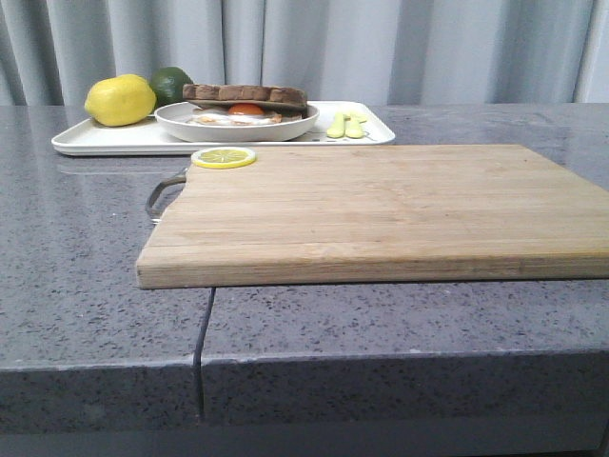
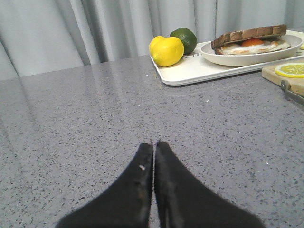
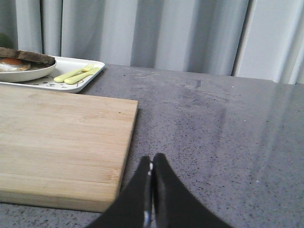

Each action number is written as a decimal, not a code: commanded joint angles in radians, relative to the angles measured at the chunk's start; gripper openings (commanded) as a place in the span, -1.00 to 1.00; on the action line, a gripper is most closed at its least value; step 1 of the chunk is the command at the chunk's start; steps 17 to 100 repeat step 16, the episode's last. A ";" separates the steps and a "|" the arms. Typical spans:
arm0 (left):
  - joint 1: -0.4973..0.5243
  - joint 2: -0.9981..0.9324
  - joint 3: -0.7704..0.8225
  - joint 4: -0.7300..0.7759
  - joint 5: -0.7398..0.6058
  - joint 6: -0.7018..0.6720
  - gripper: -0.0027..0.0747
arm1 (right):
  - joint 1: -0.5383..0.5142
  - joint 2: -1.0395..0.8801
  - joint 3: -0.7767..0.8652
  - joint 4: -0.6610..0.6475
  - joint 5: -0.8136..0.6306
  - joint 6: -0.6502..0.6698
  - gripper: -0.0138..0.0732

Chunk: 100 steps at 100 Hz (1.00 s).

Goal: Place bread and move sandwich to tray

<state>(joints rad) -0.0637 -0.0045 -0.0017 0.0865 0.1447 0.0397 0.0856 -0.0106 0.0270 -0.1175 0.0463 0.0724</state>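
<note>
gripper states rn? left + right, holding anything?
Left gripper: closed, holding nothing, above bare countertop.
Right gripper: closed, holding nothing, beside the cutting board.

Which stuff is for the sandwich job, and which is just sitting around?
For the job:
sandwich
plate
tray

Just lying about:
lemon
lime
lemon slice
cutting board
little fork and spoon

Table (image 1: 86, 286): grey speckled stone top, polished, faintly reflective, with a dark seam running from its front edge back under the board. Rear backdrop: pale grey curtain (image 1: 428, 48), hanging in vertical folds across the full width. Lighting: soft, even, without hard shadows.
</note>
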 commanded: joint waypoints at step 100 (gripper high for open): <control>0.003 -0.030 0.015 -0.010 -0.080 0.001 -0.98 | -0.005 -0.019 0.003 -0.002 -0.085 0.004 -0.84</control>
